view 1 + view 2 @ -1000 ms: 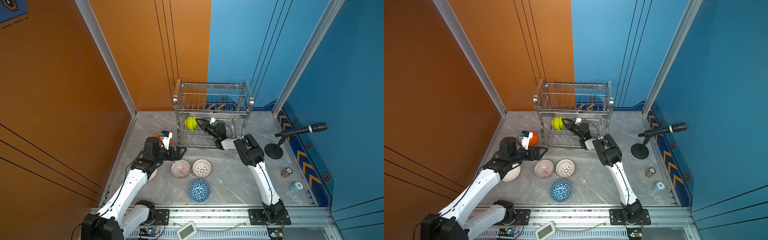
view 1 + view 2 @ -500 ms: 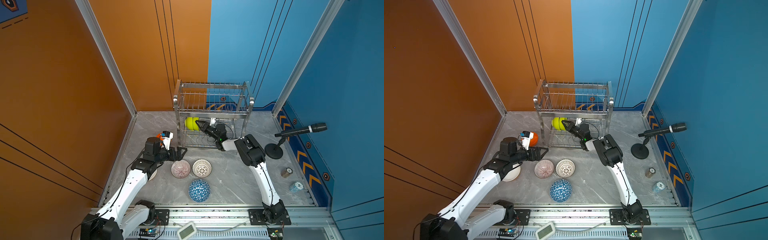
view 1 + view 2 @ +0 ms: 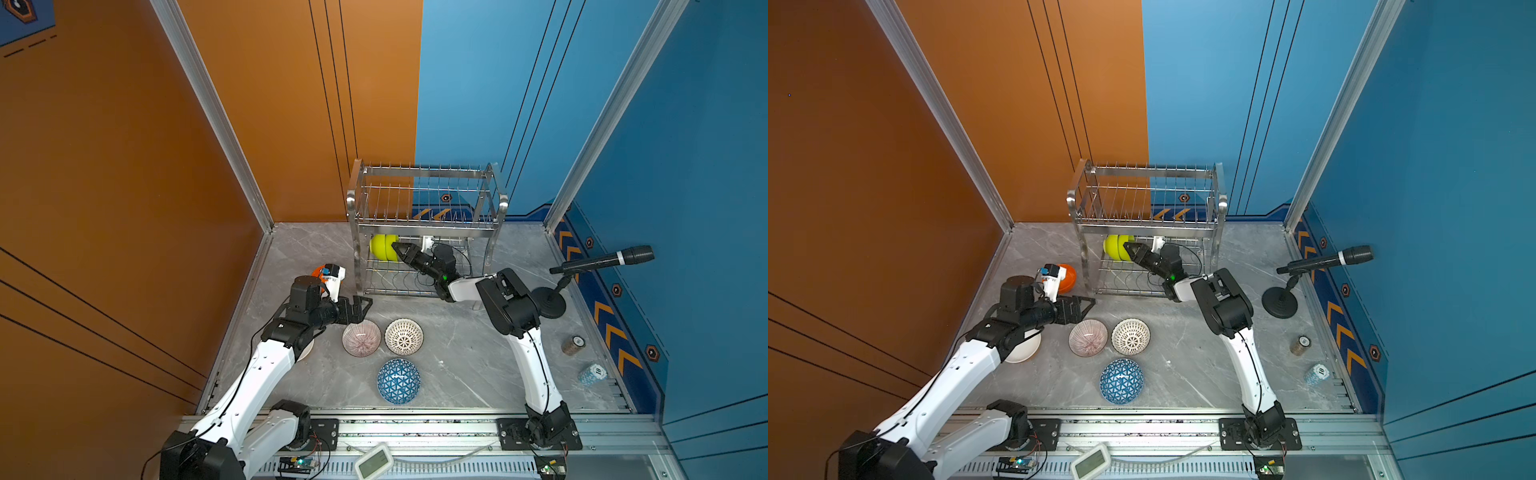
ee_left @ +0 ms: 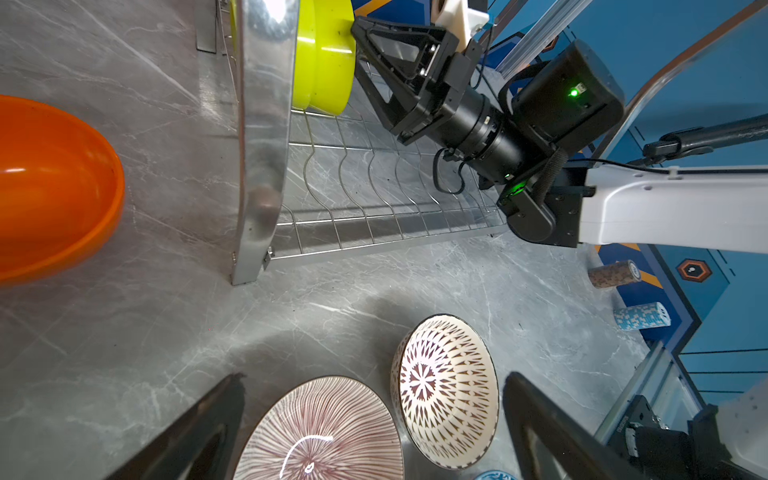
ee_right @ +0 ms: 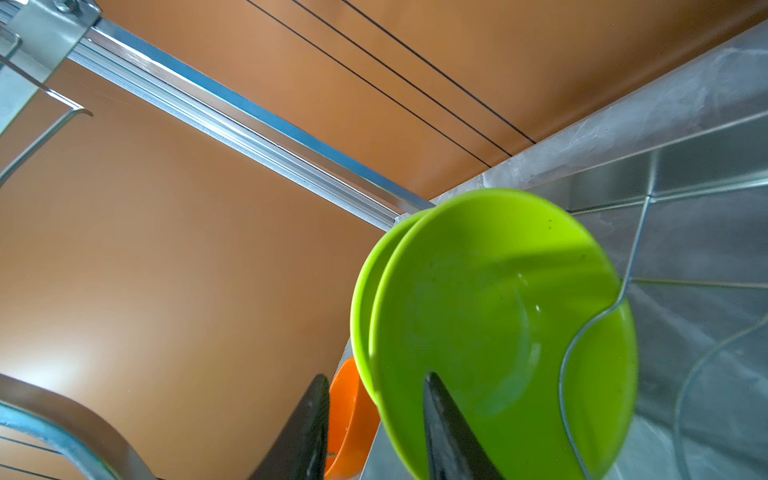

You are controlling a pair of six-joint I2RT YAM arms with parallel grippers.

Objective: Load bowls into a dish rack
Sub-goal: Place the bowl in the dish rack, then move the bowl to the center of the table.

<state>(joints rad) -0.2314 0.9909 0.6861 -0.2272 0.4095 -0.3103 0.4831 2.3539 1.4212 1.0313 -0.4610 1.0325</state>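
At centre, green bowls (image 3: 381, 248) are propped upright by wires of rack (image 3: 428, 227) | right gripper (image 3: 398, 248) is parted astride nearer rim, holding nothing | left gripper (image 3: 367, 309) is held wide open by striped bowl (image 3: 361, 338), likely next.

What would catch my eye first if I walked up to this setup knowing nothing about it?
Probably the shiny steel dish rack at the back of the table, with two lime-green bowls standing on edge in its lower tier and the right gripper, jaws apart, right at their rim. Next come the patterned ones in front of the rack: the pink-striped bowl, the lattice bowl and the blue-triangle bowl.
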